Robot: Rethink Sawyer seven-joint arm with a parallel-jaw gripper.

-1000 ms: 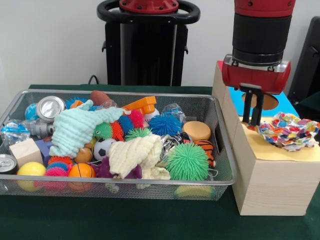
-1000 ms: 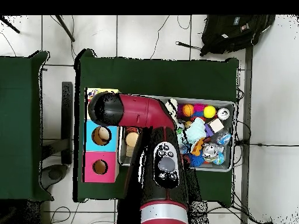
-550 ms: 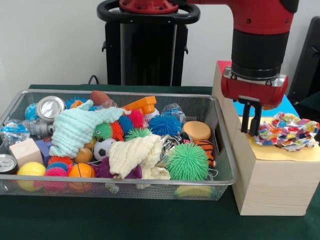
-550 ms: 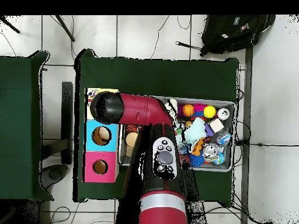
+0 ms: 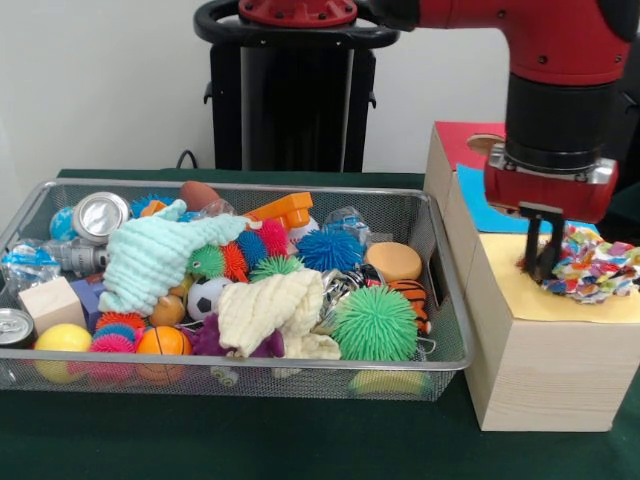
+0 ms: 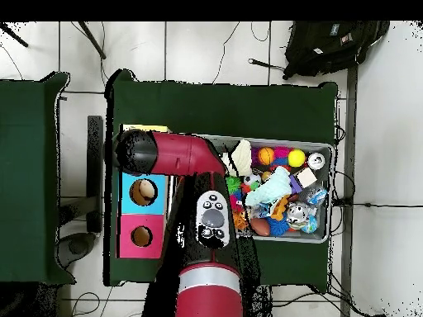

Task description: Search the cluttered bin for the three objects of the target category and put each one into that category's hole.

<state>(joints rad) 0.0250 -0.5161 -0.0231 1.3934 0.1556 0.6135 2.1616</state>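
I am seeing my hand (image 5: pixel 541 265) pressing into the left edge of the colourful cloth (image 5: pixel 595 263) on the yellow top of the wooden box (image 5: pixel 540 360); I cannot tell how far open it is. It has shifted right since before. The wire bin (image 5: pixel 445 300) is sitting just beside, crowded with toys.

White wall (image 5: pixel 100 80), tiled floor (image 6: pixel 206 49), a black backpack (image 6: pixel 330 41) lying there

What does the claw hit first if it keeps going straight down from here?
Most likely the multicoloured cloth: the claw points down at its left edge, above the yellow panel of the wooden box. Depth is unclear, so it might land on the panel just beside the cloth.
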